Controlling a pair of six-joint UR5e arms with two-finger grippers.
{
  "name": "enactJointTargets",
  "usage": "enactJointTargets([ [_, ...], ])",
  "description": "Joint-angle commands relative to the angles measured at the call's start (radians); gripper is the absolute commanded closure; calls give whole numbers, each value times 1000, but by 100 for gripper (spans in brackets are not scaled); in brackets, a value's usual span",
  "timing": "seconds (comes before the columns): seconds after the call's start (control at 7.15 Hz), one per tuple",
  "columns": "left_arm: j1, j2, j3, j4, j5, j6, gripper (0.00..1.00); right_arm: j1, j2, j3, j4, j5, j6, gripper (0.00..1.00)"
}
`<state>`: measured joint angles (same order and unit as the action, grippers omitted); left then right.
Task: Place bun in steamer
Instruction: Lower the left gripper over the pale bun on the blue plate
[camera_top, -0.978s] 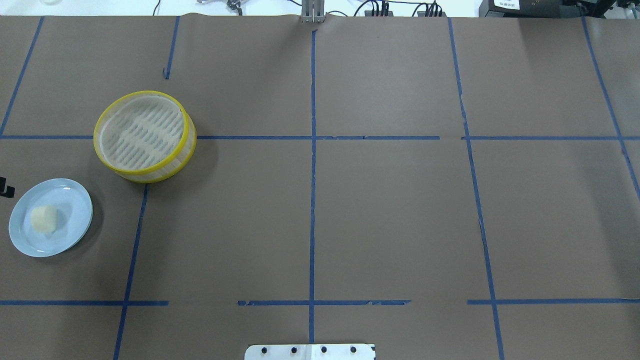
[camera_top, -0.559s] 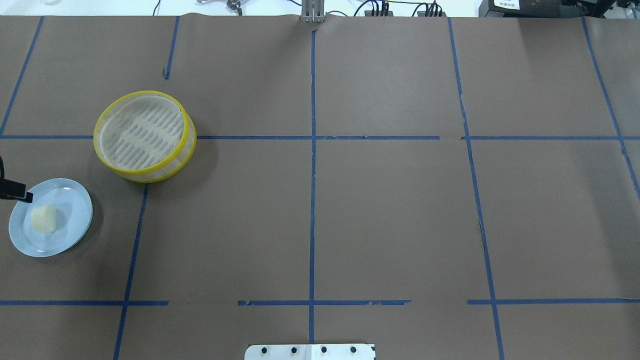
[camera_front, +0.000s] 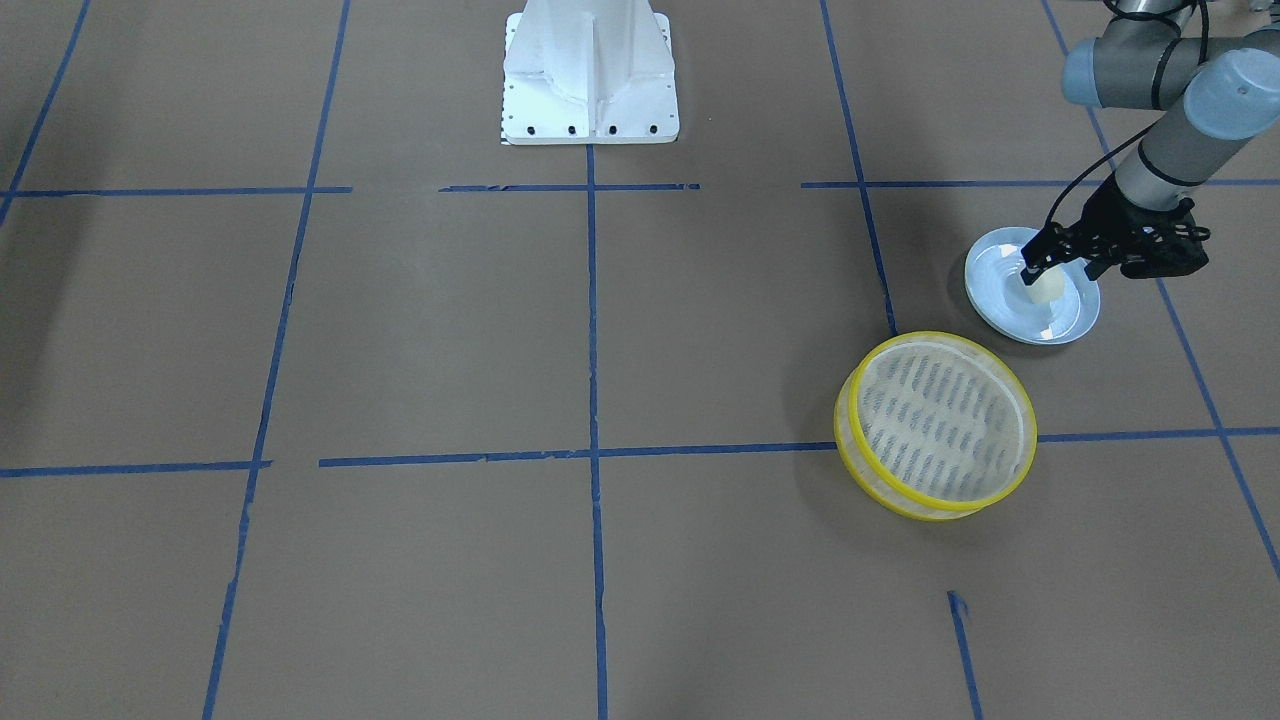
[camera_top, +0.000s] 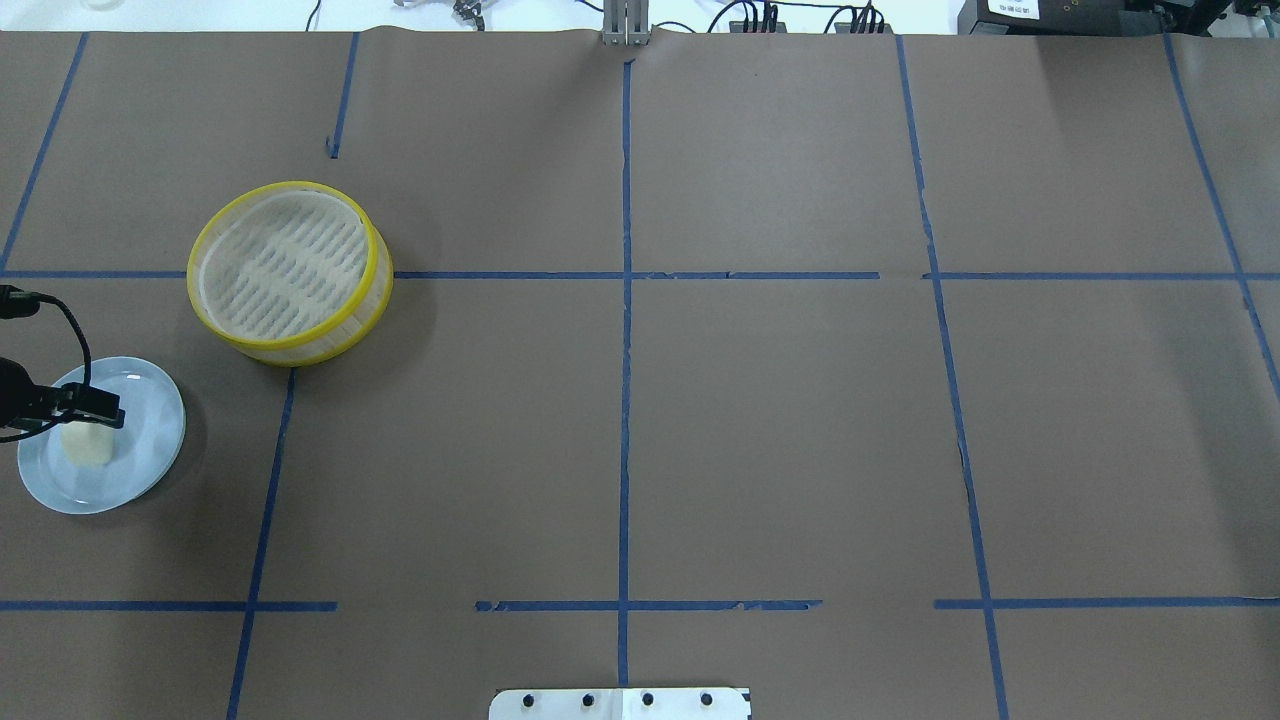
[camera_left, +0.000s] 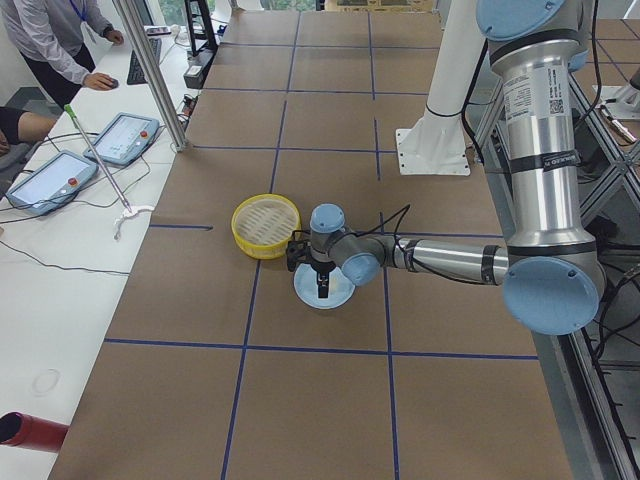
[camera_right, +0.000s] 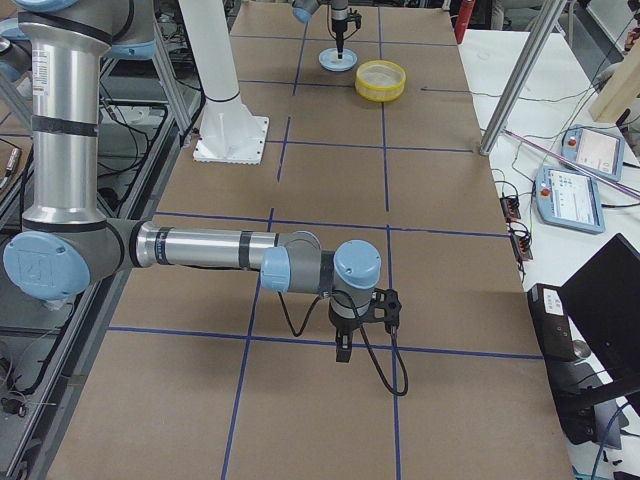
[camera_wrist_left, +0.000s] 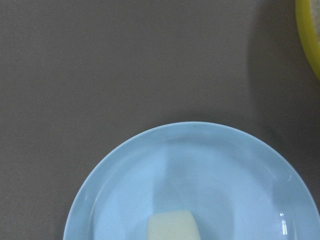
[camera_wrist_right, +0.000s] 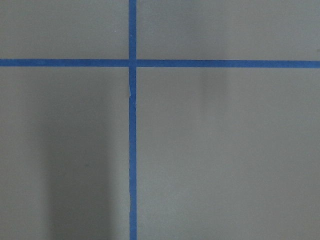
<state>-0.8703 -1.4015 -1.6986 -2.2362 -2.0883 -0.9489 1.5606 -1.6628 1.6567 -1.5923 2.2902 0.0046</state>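
The cream-white bun (camera_top: 88, 447) lies on a pale blue plate (camera_top: 150, 400) near the table's left edge; it also shows in the front view (camera_front: 1047, 289) and at the bottom of the left wrist view (camera_wrist_left: 172, 226). My left gripper (camera_top: 100, 415) hangs just over the bun's top, fingers pointing down, and looks open and empty (camera_front: 1040, 268). The yellow-rimmed steamer (camera_top: 290, 187) stands empty beyond and to the right of the plate (camera_front: 935, 339). My right gripper (camera_right: 345, 345) shows only in the exterior right view, low over bare table; I cannot tell if it is open.
Brown paper with a blue tape grid covers the table. The robot's white base (camera_front: 590, 70) stands at the near middle edge. The left arm (camera_front: 1180, 110) reaches in over the table's left end. An operator's bench with tablets (camera_left: 60, 170) lies beyond the far edge.
My left gripper has come in from the left edge and moved right over the plate, and now stands over the bun. The bun, plate and steamer have not moved.
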Motion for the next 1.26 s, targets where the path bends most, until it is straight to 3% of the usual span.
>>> enactJointTargets([
  [0.0, 7, -4, 5, 1, 5, 7, 1, -1, 1, 0, 0, 0, 0, 0],
  [0.42, 24, 9, -6, 1, -2, 7, 9, 1, 1, 0, 0, 0, 0, 0],
  [0.84, 24, 10, -7, 1, -4, 7, 56, 1, 2, 0, 0, 0, 0, 0],
  [1.12, 24, 10, -9, 1, -4, 7, 73, 1, 0, 0, 0, 0, 0, 0],
])
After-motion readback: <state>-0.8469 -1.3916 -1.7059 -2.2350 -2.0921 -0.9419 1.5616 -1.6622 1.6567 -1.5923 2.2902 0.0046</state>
